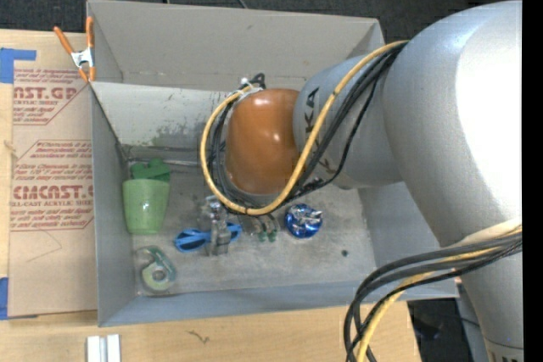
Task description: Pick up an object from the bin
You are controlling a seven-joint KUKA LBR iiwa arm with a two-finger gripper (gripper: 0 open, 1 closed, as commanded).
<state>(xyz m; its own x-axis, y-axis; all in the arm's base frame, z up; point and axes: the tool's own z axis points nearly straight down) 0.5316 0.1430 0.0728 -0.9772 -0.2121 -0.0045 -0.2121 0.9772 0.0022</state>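
1. The pale grey arm [458,123] comes in from the right and covers the right half of the scene, bending down into the bin.
2. The grey metal bin [254,38] has tall sloping walls; a few loose things lie scattered on its floor.
3. An orange cover [263,140] sits on the wrist, above the middle of the floor, ringed by yellow and black cables [208,140].
4. A pale green cup [146,201] lies on its side against the left wall, well left of the wrist.
5. The jaws hang below the orange cover, down near the floor at its middle. I cannot tell whether they are open or closed, or whether they grip anything.
6. A round blue and white thing [303,221] lies on the floor to the right of the jaws.
7. A flat blue piece [192,240], the thing nearest the jaws, lies just beside them on their left.
8. A small roll of greenish tape [157,270] lies in the near left corner.
9. A tiny green bit [267,236] lies between the jaws and the round blue thing.
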